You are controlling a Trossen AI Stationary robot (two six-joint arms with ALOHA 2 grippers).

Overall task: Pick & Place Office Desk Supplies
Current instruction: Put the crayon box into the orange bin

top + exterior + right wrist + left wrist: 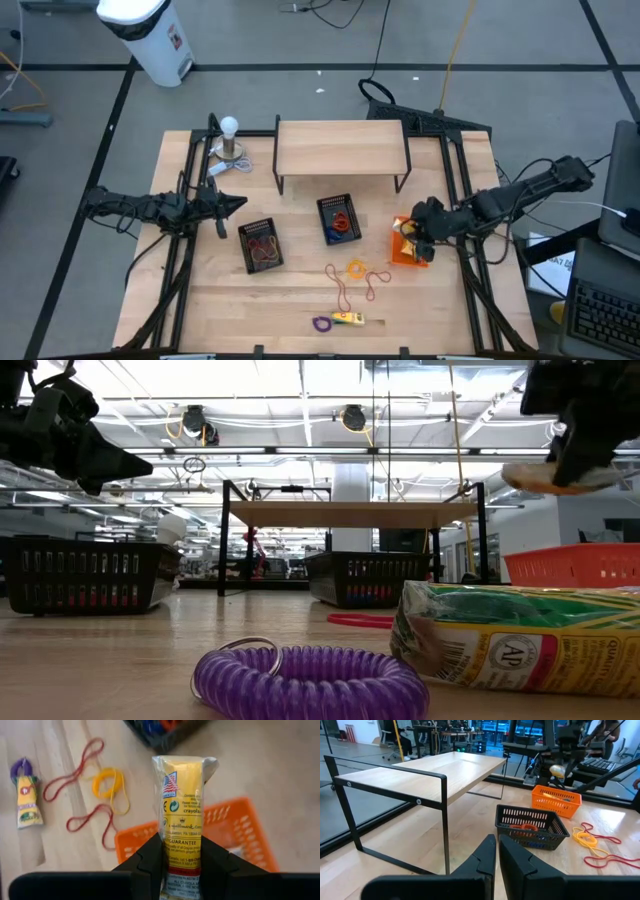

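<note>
Right end effector (181, 855) pinches a yellow packet (182, 805) above the orange basket (245, 827); left end effector (496, 851) pressed together.

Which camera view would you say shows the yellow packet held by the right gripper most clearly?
The right wrist view: the yellow packet fills it, clamped in the right gripper. The high view hides it behind the gripper; the low and left wrist views show only a glimpse.

The held yellow packet (182, 815) reads "crayola", "hallmark" and "GUARANTEE"; the lying packet (520, 637) shows "AP" and "QUALITY".
</note>
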